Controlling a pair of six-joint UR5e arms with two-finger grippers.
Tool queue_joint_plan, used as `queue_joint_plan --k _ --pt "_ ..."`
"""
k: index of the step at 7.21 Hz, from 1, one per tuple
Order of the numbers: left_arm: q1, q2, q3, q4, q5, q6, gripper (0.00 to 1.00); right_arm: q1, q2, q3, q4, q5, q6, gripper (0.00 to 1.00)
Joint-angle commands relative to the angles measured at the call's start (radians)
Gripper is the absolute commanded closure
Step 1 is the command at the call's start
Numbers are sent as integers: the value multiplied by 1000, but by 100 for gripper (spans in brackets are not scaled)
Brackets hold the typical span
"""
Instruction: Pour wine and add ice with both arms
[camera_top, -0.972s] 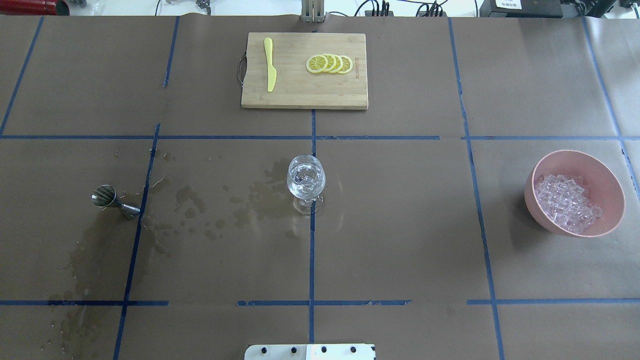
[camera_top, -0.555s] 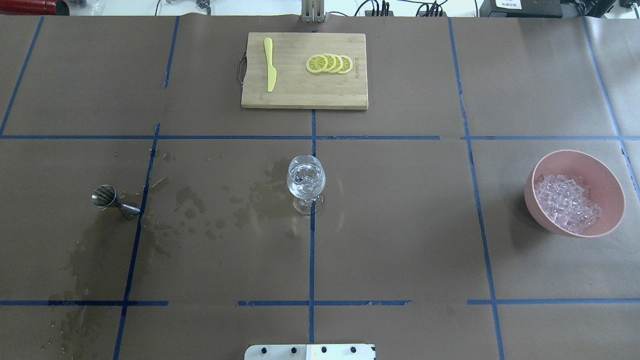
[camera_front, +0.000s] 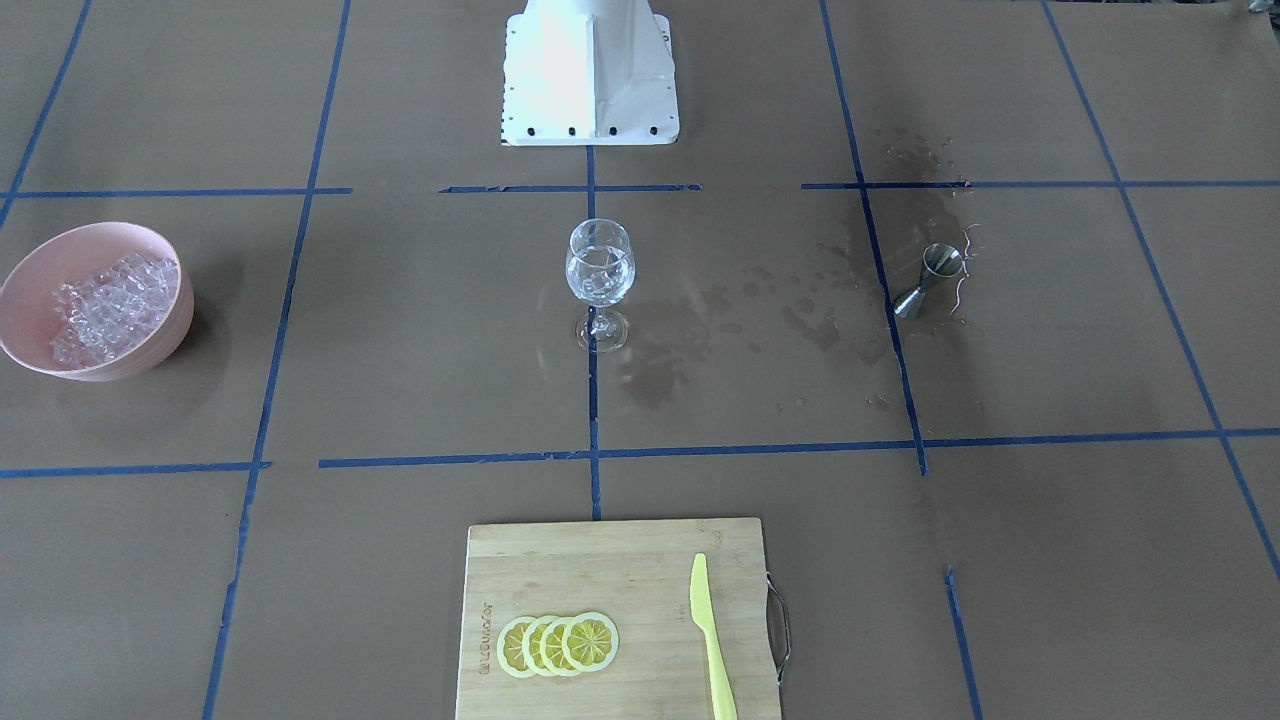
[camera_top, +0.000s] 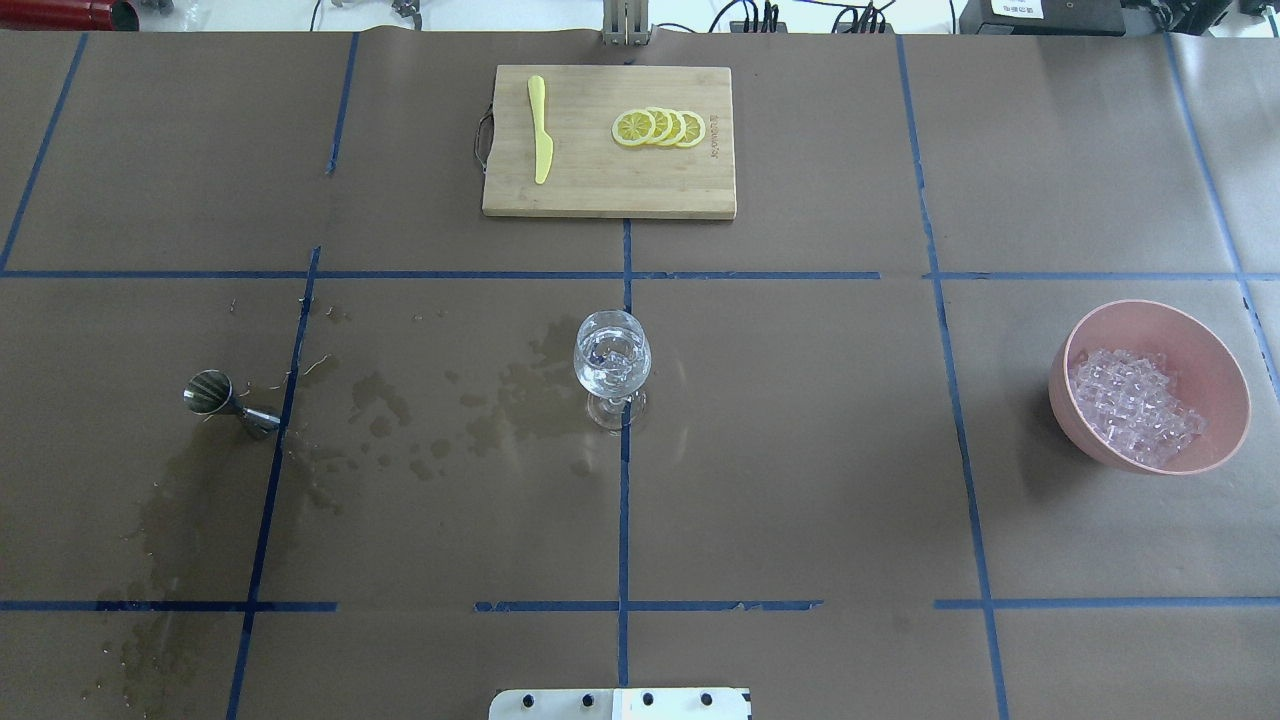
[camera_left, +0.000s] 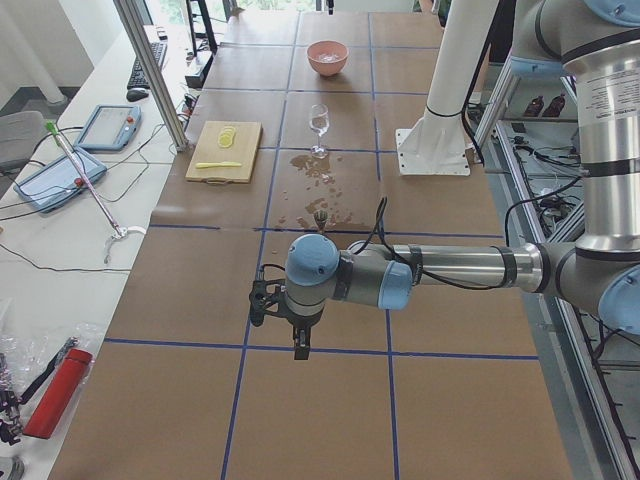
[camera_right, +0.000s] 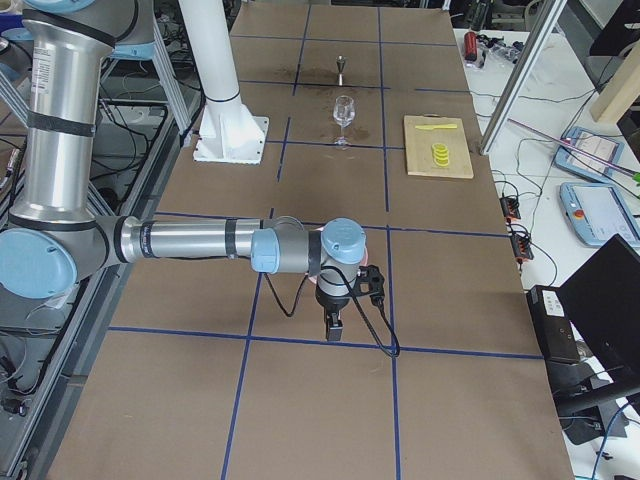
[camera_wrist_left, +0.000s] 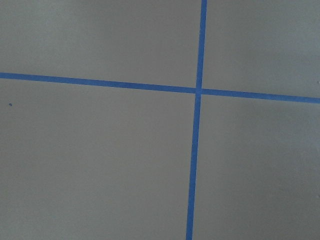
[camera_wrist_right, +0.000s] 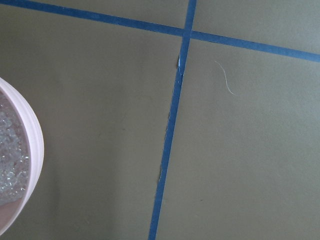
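Note:
A clear wine glass (camera_top: 612, 370) stands upright at the table's middle and holds clear liquid with glinting shapes that look like ice; it also shows in the front view (camera_front: 599, 275). A pink bowl (camera_top: 1090, 340) on the right holds a heap of ice cubes (camera_top: 1135, 405). A steel jigger (camera_top: 222, 396) stands on the left among wet stains. My left gripper (camera_left: 298, 345) hangs over bare paper, far from the glass. My right gripper (camera_right: 333, 327) hangs near the bowl, whose rim (camera_wrist_right: 35, 145) shows in the right wrist view. I cannot tell whether either gripper is open or shut.
A bamboo cutting board (camera_top: 600, 190) at the far middle carries lemon slices (camera_top: 660, 128) and a yellow knife (camera_top: 540, 130). Blue tape lines grid the brown paper. The white pedestal base (camera_front: 590, 70) stands at the robot's edge. Dark wet stains (camera_top: 500, 400) lie left of the glass.

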Motion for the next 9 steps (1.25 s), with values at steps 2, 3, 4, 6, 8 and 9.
queue_joint_plan --k 2,3,4,6,8,9 --pt "53 1 2 5 1 -1 0 0 -5 1 10 24 0 0" --pt "59 1 2 2 1 2 0 0 -5 1 10 28 0 0" --pt "61 -1 2 10 7 79 0 0 -10 1 10 28 0 0" --pt "61 -11 2 86 7 224 0 0 -12 2 12 28 0 0" --pt "53 -2 0 104 9 290 0 0 -15 7 12 31 -1 0" --pt "53 -8 7 102 9 290 0 0 -15 10 12 31 -3 0"
